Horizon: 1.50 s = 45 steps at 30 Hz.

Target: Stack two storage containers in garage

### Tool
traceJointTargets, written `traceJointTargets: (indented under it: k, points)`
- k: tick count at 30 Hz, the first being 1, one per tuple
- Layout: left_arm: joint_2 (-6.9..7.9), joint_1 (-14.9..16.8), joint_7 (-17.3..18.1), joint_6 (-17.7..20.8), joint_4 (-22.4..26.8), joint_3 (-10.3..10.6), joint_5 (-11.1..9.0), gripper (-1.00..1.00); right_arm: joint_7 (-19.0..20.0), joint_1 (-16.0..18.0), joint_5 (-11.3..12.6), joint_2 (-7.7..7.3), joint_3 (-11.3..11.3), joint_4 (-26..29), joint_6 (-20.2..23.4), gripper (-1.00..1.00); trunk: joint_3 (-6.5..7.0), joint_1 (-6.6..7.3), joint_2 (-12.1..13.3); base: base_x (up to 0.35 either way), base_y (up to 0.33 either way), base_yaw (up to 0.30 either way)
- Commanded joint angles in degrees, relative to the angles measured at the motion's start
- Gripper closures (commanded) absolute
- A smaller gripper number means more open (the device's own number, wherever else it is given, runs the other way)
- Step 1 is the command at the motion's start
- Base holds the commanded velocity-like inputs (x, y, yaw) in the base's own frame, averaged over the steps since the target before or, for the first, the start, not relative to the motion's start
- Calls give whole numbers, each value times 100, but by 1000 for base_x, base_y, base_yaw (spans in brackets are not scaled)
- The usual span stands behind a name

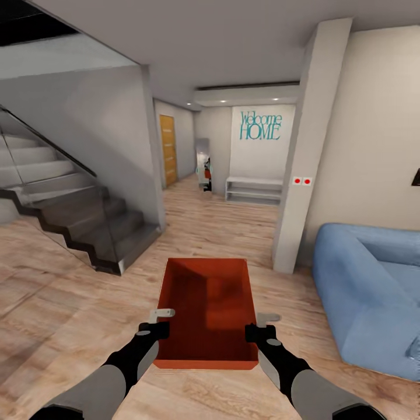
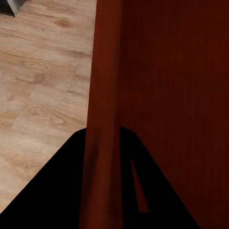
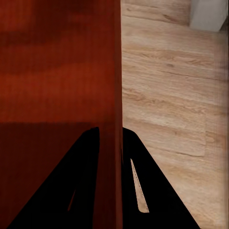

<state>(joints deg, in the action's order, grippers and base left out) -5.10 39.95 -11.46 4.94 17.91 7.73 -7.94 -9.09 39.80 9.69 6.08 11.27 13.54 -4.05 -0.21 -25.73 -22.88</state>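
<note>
Both hands clamped on bin (image 1: 208, 309) walls, left hand (image 1: 156, 324), right hand (image 1: 262, 326). Keep level, steer between stairs (image 1: 87, 227) and sofa (image 1: 373, 291).

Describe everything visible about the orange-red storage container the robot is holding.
The storage container is an orange-red rectangular bin, lidless and empty, with low straight walls and a smooth matte look. It is held level above the light wood plank flooring, its long axis pointing away from the robot. The left gripper clamps its left wall and the right gripper its right wall, each wall running between the dark fingers in the wrist views. The blue sofa stands to its right.
</note>
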Motion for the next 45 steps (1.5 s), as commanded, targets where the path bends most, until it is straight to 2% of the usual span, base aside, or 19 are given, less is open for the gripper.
traceJointTargets:
  k: [1, 45]
  points:
    - [9, 4, -40, 33, 37, -457, -13, 100, -392, 1, 75, -36, -99, -17, -35, 100, -2, -5, -4, 322, 0, -184]
    - [9, 4, -40, 33, 45, -457, -15, 100, -392, 1, 71, -54, -90, -18, -61, 100, -2, -5, -4, 322, 0, -7]
